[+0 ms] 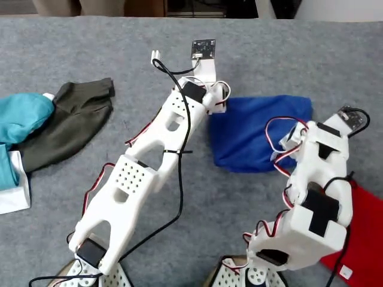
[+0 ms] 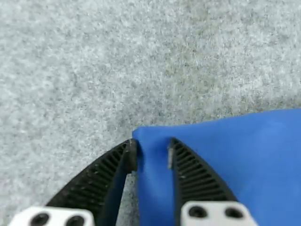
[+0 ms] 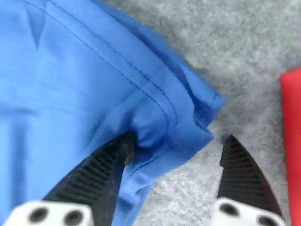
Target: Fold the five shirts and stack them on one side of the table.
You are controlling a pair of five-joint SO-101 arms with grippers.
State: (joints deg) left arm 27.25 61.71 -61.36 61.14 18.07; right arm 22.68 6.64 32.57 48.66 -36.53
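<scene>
The blue shirt (image 1: 257, 134) lay between the middle of the tabletop (image 1: 90, 54) and its right edge, apparently mid-fold. The left claw (image 2: 151, 149) was part open around one corner of it. The right claw (image 3: 179, 141) stood released, straddling another corner. Next, I judge, both should pinch shut so they can carry the fold over.

This looks like a robotics lab or workshop bench rather than a home. The table (image 1: 269, 54) is covered edge to edge in grey felt. Two white plastic arms stand at its near edge, the left arm (image 1: 149, 155) and the right arm (image 1: 317, 197), with perforated shells and bare wires (image 1: 179, 179) looping along them. A blue shirt (image 1: 257, 137) and a red shirt (image 1: 365, 239) lie on the felt. Past the far edge are brown furniture fronts (image 1: 102, 7), too cropped to identify.
</scene>
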